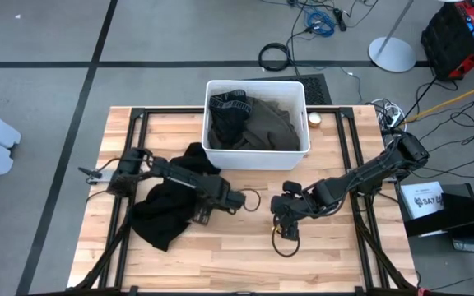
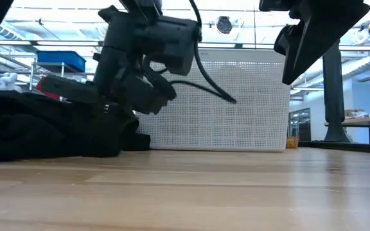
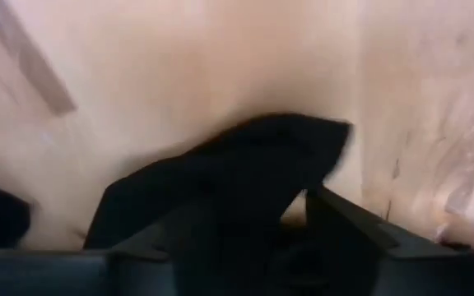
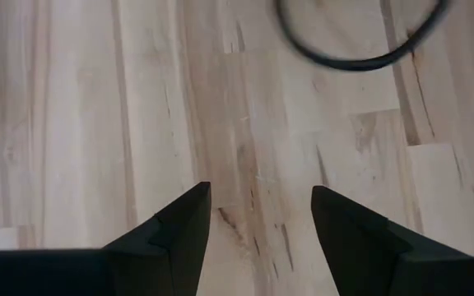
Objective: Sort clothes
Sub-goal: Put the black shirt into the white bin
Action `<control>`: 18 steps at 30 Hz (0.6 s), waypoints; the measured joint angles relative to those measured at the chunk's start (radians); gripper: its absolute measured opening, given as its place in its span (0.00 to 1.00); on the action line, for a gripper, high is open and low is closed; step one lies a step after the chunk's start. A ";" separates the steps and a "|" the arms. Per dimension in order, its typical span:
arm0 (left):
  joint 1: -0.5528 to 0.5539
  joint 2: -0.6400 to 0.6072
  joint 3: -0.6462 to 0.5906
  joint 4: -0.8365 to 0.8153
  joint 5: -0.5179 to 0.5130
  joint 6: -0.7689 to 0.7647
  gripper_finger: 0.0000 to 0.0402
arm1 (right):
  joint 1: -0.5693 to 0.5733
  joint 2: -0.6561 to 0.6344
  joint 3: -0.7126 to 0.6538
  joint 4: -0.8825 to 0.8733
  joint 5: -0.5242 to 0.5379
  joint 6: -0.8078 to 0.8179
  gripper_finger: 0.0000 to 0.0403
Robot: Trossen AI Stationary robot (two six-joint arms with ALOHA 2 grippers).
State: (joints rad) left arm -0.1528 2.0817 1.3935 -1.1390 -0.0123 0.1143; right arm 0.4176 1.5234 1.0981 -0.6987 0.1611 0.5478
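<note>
A black garment [image 1: 163,215] lies bunched on the wooden table at the left, and also shows in the low view [image 2: 44,131]. My left gripper [image 1: 202,210] points down at its right edge, low over the table [image 2: 117,106]. In the left wrist view the black cloth [image 3: 245,164] fills the space between the fingers and hides one of them. My right gripper [image 1: 285,224] hovers open and empty over bare wood [image 4: 260,191] at the centre right. A dark olive garment [image 1: 271,123] and a black one [image 1: 227,107] lie in the white bin [image 1: 256,153]. My left gripper comes from above, pointing down, with a bunched part of the black garment [image 3: 286,177] between its fingers. One finger [image 3: 348,226] shows beside the cloth and the other is covered by it. The garment lies on the table. Whether the fingers press on it I cannot tell.
The white bin stands at the far centre; its perforated wall [image 2: 236,96] fills the low view's middle. A black cable loop [image 1: 285,245] hangs in the air at my right gripper [image 4: 344,57]. A small round object [image 1: 313,119] sits right of the bin.
</note>
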 joint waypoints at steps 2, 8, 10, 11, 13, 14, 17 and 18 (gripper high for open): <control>0.026 0.001 -0.002 -0.016 0.011 -0.018 0.40 | 0.009 0.000 0.000 0.000 0.000 0.011 0.50; 0.063 0.005 0.025 -0.081 0.009 -0.077 0.04 | 0.037 0.000 0.000 -0.001 0.000 0.017 0.50; 0.064 0.003 0.049 -0.107 0.006 -0.085 0.04 | 0.047 0.000 0.000 0.000 0.000 0.017 0.50; 0.064 0.004 0.064 -0.120 0.001 -0.090 0.03 | 0.051 0.000 0.000 -0.001 0.000 0.021 0.50; 0.059 -0.006 0.116 -0.151 0.006 -0.103 0.02 | 0.059 0.000 0.000 -0.001 0.000 0.034 0.50; 0.053 -0.016 0.144 -0.171 0.016 -0.109 0.02 | 0.060 0.000 0.000 -0.002 0.000 0.039 0.50; 0.024 -0.054 0.231 -0.203 0.035 -0.134 0.01 | 0.063 0.000 0.000 -0.002 0.000 0.043 0.50; 0.012 -0.067 0.263 -0.210 0.041 -0.137 0.01 | 0.063 0.000 0.000 -0.001 0.000 0.043 0.50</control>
State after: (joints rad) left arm -0.1404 2.0142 1.6570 -1.3486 0.0285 -0.0230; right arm 0.4807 1.5234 1.0977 -0.6997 0.1612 0.5907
